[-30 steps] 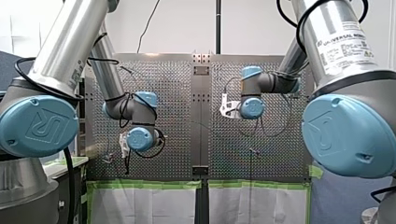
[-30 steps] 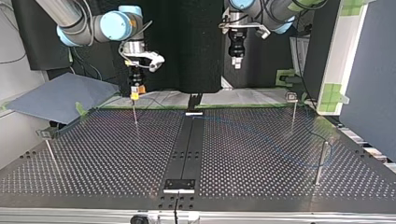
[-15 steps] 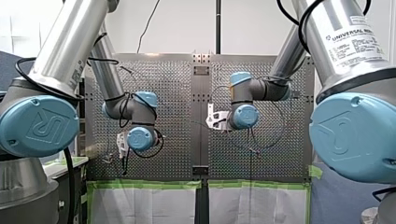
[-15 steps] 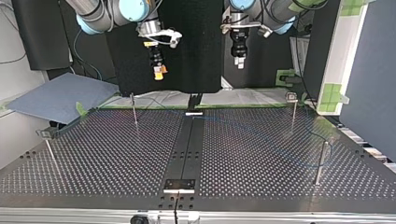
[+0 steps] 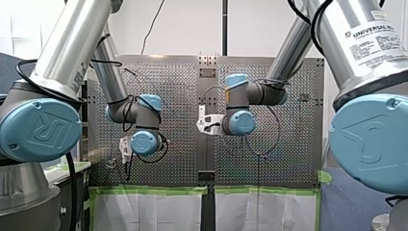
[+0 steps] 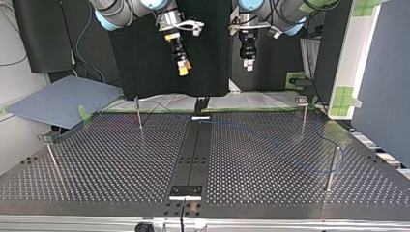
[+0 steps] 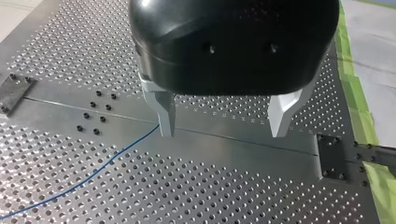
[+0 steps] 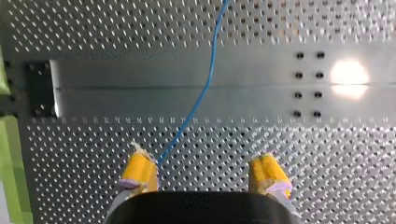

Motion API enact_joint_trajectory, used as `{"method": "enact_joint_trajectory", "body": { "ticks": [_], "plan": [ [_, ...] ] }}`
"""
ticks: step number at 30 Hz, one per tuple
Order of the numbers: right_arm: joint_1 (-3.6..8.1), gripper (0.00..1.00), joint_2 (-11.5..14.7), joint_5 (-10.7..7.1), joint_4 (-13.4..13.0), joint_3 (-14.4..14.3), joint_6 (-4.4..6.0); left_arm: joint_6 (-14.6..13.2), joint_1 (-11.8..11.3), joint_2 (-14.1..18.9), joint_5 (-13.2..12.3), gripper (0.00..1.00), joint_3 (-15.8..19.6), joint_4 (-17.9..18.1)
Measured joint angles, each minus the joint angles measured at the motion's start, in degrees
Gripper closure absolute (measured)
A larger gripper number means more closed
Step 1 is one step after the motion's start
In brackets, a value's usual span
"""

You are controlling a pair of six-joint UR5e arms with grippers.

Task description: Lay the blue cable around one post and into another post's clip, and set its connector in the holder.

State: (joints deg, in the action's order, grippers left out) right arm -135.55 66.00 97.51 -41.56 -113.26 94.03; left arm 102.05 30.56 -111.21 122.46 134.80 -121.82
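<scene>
While blue cable (image 8: 206, 88) is strung between posts over perforated bench (image 6: 121, 164), crossing centre strip (image 8: 261, 88), right tool (image 8: 203, 170) hovers above it, yellow pads (image 8: 138, 169) apart, empty; left tool (image 7: 223, 130) also apart, empty. Seemingly near the end: cable already runs round right post and to thin post's clip.

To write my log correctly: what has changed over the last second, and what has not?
My right gripper left the top of the thin post, rising and moving toward the top view's right; it is open now. My left gripper and the blue cable stayed as they were.
</scene>
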Motion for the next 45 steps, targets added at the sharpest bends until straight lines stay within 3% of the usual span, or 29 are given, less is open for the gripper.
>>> {"method": "enact_joint_trajectory", "body": {
  "ticks": [9, 19, 29, 45],
  "plan": [
    [-0.02, 0.0, -2.16, 0.87, 0.0, 0.0, -0.64, 1.95, -0.36, 0.0, 0.23, 0.0, -0.06, -0.53],
    [0.22, 0.0, -2.38, 1.77, -0.32, 0.0, -0.54, 2.31, -0.53, 0.0, 3.19, 0.0, -0.24, -0.95],
    [0.38, 0.0, -2.37, 1.77, -0.11, 0.0, -0.62, 2.52, -0.56, 0.0, 1.55, 0.0, -0.47, -1.59],
    [0.41, 0.0, -2.31, 1.73, 0.23, 0.0, -0.67, 2.36, -0.3, 0.0, 1.33, 0.0, -1.23, -3.52]
  ]
}}
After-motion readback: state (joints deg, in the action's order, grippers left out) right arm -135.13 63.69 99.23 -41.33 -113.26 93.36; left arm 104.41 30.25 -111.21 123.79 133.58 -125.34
